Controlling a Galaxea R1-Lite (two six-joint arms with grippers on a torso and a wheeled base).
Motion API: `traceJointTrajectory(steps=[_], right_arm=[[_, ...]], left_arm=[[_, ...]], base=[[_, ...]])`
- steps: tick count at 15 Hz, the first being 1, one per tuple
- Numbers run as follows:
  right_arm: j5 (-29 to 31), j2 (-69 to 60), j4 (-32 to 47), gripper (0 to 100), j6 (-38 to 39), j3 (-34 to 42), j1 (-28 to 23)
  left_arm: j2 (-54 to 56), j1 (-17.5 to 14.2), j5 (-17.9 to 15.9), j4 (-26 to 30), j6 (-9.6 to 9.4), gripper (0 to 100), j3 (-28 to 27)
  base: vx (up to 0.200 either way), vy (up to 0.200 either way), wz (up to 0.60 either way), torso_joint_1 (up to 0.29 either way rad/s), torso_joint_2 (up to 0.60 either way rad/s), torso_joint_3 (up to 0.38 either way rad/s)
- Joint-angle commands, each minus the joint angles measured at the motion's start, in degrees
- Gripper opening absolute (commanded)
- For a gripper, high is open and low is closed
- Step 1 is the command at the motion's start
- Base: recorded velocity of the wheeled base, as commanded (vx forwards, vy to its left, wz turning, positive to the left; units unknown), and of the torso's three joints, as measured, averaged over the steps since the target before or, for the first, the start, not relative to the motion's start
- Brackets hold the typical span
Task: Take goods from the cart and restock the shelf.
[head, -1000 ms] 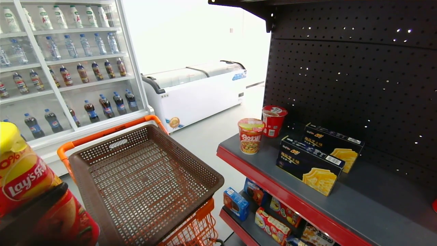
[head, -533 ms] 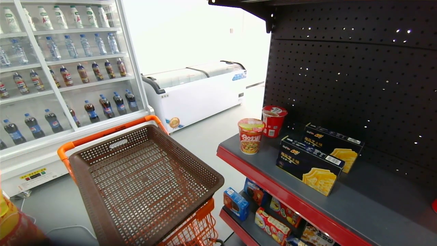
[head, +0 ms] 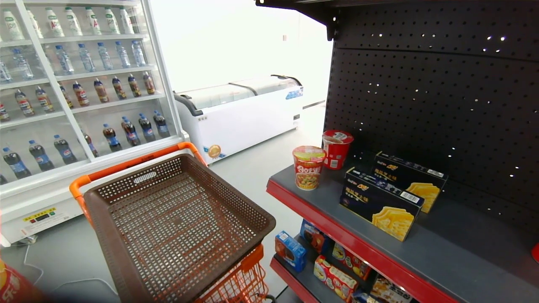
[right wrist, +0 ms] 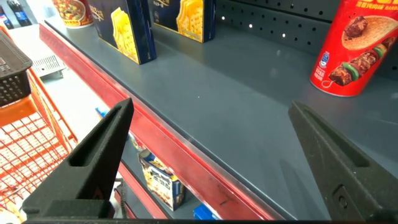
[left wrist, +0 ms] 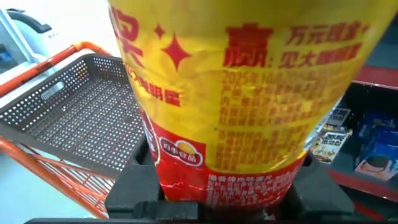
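Brown perforated basket (head: pixel 177 219), orange handle (head: pixel 126 165), yellow-red canister (left wrist: pixel 236 106) (seemingly glossy)

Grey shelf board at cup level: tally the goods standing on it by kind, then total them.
Instant noodle cups: 2
Dark blue boxes: 2
Red snack canister: 1
Total: 5

Red characters and fine print cover the chip canister (left wrist: pixel 249 93) clamped in the left claw (left wrist: pixel 224 186); barcode stickers top the dark boxes (head: pixel 381 206), well apart from it.
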State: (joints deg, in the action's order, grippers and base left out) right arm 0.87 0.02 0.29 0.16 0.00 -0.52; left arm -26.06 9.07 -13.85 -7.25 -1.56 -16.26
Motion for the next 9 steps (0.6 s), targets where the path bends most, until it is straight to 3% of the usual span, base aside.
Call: traceJointTrajectory(steps=[1,9], right_arm=[[0.01,-0.02,-0.12,100,0.02,0.00,0.00],[0.01,-0.02,-0.03,100,0.02,0.00,0.00]], left_arm=[[-0.30,0.07,-0.13,-0.04,0.07,0,-0.26],[-0.74,0.16,-0.30,-0.04,0.07,0,-0.96]], base=[[0.000,0.000,-0.60,-0.002,-0.01,0.002],[0.000,0.000,-0.60,0.002,0.00,0.004]])
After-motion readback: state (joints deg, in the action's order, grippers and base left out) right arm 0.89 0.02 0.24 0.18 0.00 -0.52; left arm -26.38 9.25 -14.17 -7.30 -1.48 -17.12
